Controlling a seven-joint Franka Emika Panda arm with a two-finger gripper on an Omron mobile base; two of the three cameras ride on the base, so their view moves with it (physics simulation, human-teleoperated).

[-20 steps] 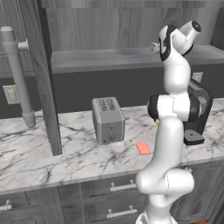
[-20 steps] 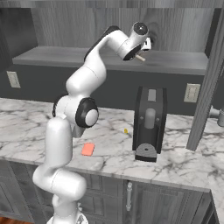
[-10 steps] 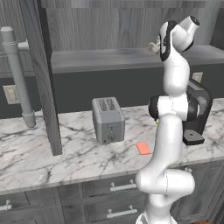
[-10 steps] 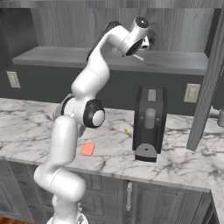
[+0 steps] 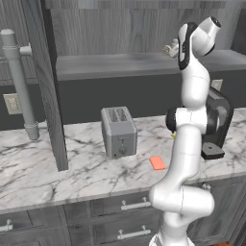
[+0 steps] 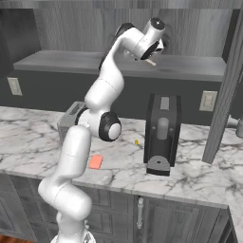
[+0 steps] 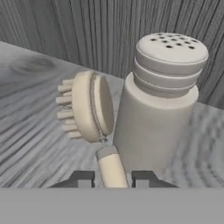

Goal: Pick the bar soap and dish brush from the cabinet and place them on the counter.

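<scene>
Dish brush: tan, round head with bristles pointing left in the hand view, handle running down between the two dark finger tips. It lies on the grey shelf of the cabinet, just beside a beige shaker bottle with a perforated cap, which stands upright on its right.

End effector: up at the shelf, fingers closed in on the brush handle from both sides, gripping it.

Bar soap: orange-red, flat on the counter, near its front edge, to the right of the toaster and well apart from the brush.

Toaster: grey, two slots, mid-counter.

Dark upright appliance: on the counter at the right, near a wall outlet. A tiny yellow speck lies to its left.

Grey pipe: upright, far left.
</scene>
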